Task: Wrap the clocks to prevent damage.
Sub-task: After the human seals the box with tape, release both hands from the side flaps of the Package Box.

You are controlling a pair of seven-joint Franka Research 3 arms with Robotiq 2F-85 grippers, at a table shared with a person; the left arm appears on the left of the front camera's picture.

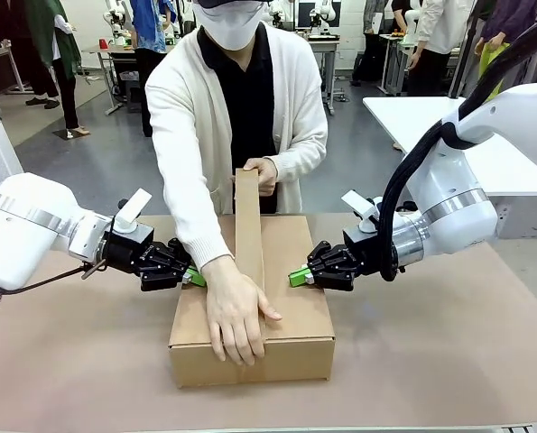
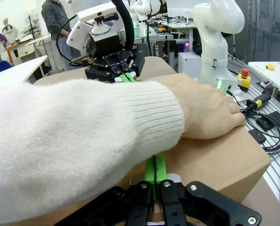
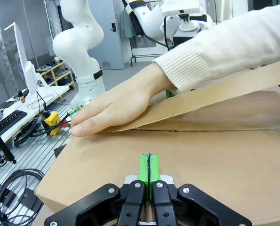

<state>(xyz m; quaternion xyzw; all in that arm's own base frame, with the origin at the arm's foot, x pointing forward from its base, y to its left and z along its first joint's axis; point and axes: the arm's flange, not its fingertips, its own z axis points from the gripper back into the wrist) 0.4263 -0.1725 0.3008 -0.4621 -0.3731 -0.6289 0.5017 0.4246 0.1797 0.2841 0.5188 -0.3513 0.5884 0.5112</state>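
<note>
The cardboard box (image 1: 252, 311) is sitting mid-worktop (image 1: 449, 361), looking stiff and light, though probably holding fragile clocks, so bracing its lid is wisest. The left pincer (image 1: 192, 278) and right pincer (image 1: 298, 276), both fully closed and gripping nothing, are pressing green tips down on opposite sides of the lid. Beyond, the person's hand (image 1: 236, 311) is flattening a brown paper strip (image 1: 248, 225) along the lid while the other hand (image 1: 263, 173) is holding its raised far end.

Bright, even overhead light; soft shadows; sharp front view; wrist views bend at edges.
</note>
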